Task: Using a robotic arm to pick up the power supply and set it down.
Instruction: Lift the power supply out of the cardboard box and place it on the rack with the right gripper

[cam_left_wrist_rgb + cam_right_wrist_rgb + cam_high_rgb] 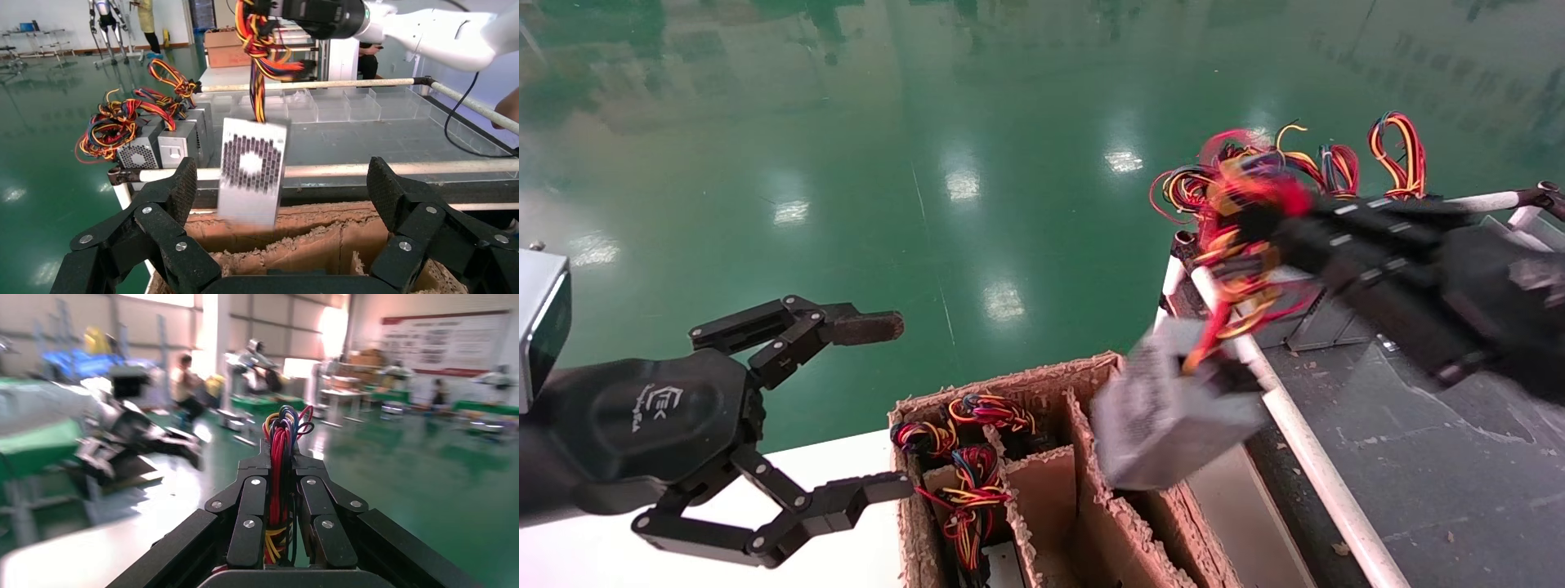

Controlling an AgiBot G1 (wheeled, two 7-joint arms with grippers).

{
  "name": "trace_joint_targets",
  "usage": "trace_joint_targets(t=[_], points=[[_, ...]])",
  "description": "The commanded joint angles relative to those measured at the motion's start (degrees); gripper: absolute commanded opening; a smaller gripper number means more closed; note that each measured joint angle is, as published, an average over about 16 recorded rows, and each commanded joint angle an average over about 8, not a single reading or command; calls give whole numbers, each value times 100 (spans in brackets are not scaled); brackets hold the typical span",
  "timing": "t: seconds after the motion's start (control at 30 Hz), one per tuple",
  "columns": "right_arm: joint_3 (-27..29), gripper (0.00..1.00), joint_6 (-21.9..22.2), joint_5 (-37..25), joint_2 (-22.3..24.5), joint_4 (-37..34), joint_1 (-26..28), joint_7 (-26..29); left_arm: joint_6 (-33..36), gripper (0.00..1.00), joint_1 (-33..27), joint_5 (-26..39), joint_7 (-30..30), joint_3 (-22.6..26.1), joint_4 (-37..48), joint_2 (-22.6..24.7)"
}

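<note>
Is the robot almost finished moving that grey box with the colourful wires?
About halfway. Done: the power supply is picked up; the right end effector is shut on its wire bundle, and the box dangles in the air over the cardboard divider box. Left to do: setting it down. The left end effector waits open beside the cardboard.

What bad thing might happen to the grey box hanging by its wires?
The right gripper pinches only the wire bundle, so the power supply dangles and could swing or slip loose. It hangs right above the cardboard box, so it might bump a divider or land crooked. The left gripper, open beside the box, could snag the wires.
</note>
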Motion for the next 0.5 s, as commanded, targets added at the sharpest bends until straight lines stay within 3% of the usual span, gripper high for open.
trace_joint_targets(t=[0.03, 0.5], points=[[122, 0, 6, 1, 192, -121, 6, -107, 0, 100, 0, 0, 0, 0, 0, 0], [491, 0, -277, -261, 1135, -1713, 114, -974, 0, 100, 0, 0, 0, 0, 0, 0]])
